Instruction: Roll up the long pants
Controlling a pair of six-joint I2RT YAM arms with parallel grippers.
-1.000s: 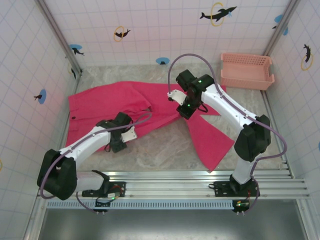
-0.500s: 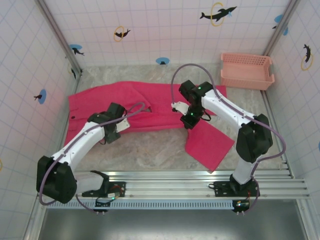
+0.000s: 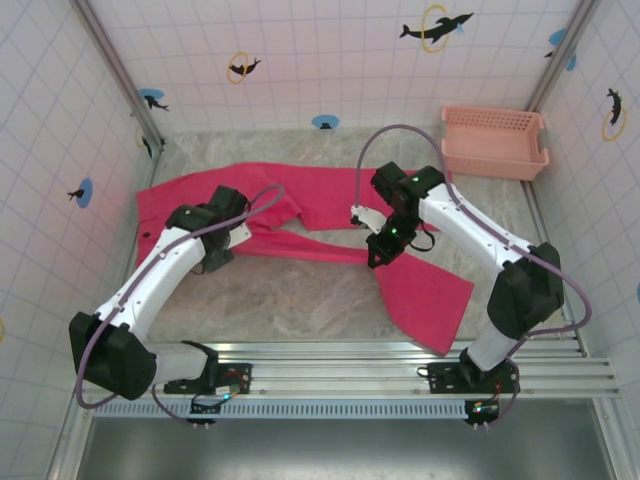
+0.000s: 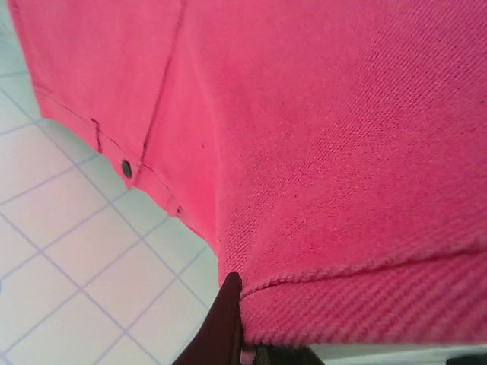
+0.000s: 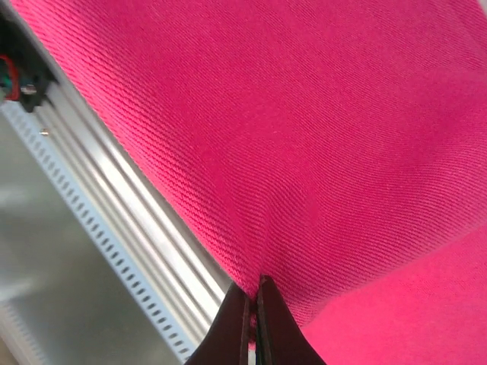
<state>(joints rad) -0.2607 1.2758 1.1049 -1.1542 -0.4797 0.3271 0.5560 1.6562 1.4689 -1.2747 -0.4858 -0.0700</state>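
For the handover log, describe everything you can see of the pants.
The pants are plain magenta-red cloth with a twill weave, stitched seams and a small metal rivet. They lie spread out and unrolled on the marbled table, one leg running along the far side and the other angling toward the near right. The left gripper and the right gripper are each shut on a fold of the cloth.
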